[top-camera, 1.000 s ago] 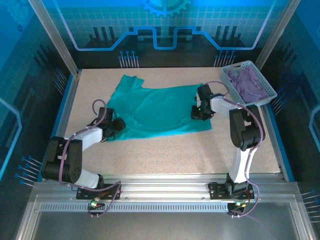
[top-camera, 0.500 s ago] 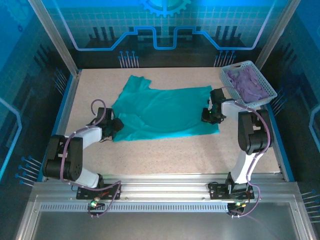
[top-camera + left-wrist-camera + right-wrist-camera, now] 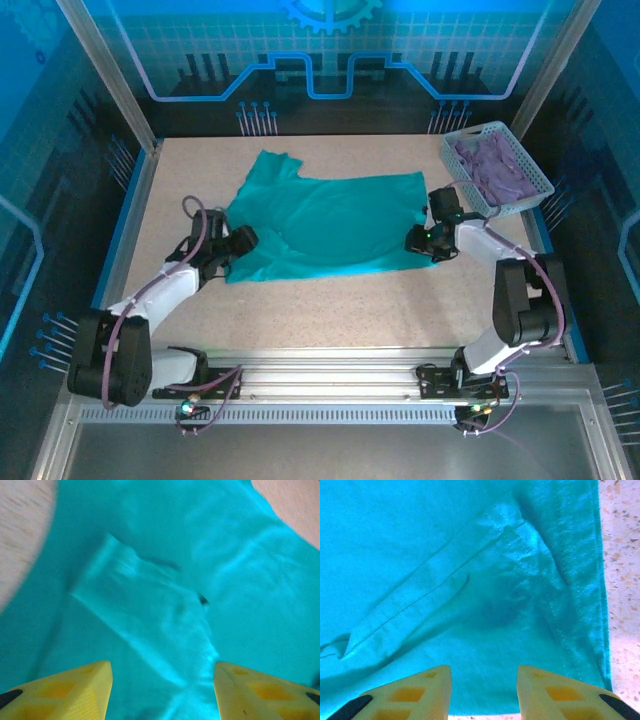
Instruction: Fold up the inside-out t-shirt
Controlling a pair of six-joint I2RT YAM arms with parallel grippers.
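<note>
While the t-shirt (image 3: 320, 225) lies flat, left gripper (image 3: 238, 245) parted wide over its left edge, right gripper (image 3: 418, 240) parted narrower above its right hem, both empty, cloth folds blurred at left wrist.

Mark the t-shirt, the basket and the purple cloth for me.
t-shirt (image 3: 330, 225), top external view, middle of its body.
basket (image 3: 520, 200), top external view, its near wall.
purple cloth (image 3: 495, 165), top external view, middle of the heap.
</note>
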